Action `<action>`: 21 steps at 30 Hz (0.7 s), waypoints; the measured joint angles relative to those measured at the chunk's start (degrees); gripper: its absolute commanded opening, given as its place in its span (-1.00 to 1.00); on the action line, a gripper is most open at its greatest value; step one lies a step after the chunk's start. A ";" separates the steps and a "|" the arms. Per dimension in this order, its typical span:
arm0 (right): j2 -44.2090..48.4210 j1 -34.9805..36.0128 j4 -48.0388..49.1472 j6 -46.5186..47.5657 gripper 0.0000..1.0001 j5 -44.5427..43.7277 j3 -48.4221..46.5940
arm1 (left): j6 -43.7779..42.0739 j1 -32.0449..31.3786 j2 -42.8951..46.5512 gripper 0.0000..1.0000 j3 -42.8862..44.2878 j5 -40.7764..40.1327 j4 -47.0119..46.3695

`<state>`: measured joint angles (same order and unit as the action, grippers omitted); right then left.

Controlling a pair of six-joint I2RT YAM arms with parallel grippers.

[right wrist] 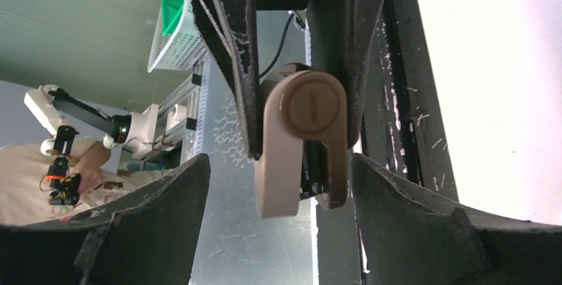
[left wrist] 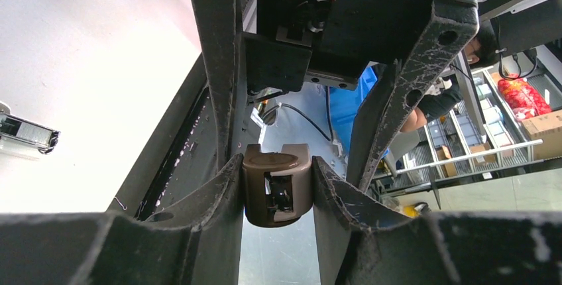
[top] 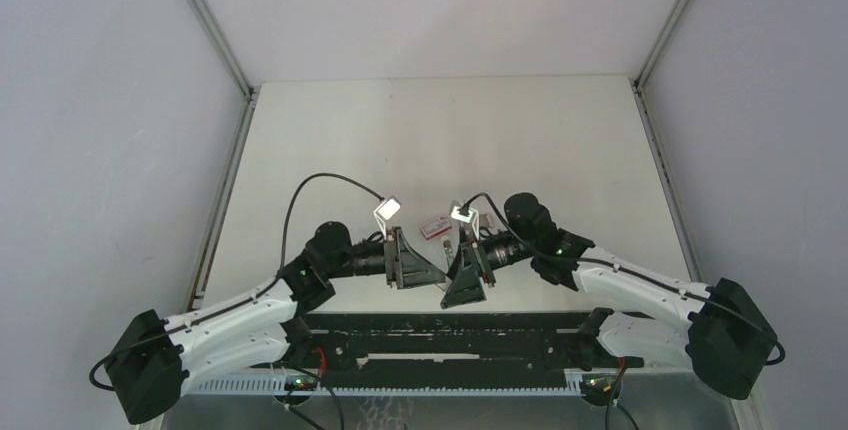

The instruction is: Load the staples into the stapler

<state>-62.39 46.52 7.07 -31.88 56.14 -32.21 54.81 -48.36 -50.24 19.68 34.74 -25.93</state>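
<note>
My left gripper (left wrist: 277, 166) is shut on the stapler (left wrist: 277, 192), a small tan-brown and beige piece held off the table, its open end facing the camera. In the right wrist view the stapler (right wrist: 301, 146) hangs between the left gripper's fingers, with its beige arm swung apart from the brown part. My right gripper (right wrist: 280, 166) is open, with its fingers wide on either side of the stapler and not touching it. In the top view both grippers, left (top: 438, 272) and right (top: 463, 278), meet at the table's near middle and hide the stapler. A silvery-grey strip of staples (left wrist: 30, 136) lies on the table.
The red-and-white box (top: 433, 227) lies on the table just behind the grippers. A black rail (top: 450, 335) runs along the near edge by the arm bases. White walls and metal posts (top: 215, 30) enclose the table.
</note>
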 measured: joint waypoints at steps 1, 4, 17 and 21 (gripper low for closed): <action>0.00 0.15 0.02 -0.09 0.36 0.35 0.00 | 0.00 0.00 0.00 -1.00 0.00 -0.04 0.02; 0.00 0.50 0.15 -0.24 -0.79 0.96 0.00 | 0.15 0.00 0.00 -0.99 0.00 -0.02 0.02; -1.11 -1.05 0.20 -1.20 0.86 1.11 -0.09 | 0.02 -0.07 0.63 -1.00 0.24 -0.59 0.57; 0.63 -3.04 -2.49 0.15 0.94 -2.49 -0.20 | -0.13 2.08 1.40 -0.99 0.24 -3.96 4.15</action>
<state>-61.76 43.48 4.58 -31.73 53.65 -32.40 54.68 -46.28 -48.84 19.92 30.79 -21.78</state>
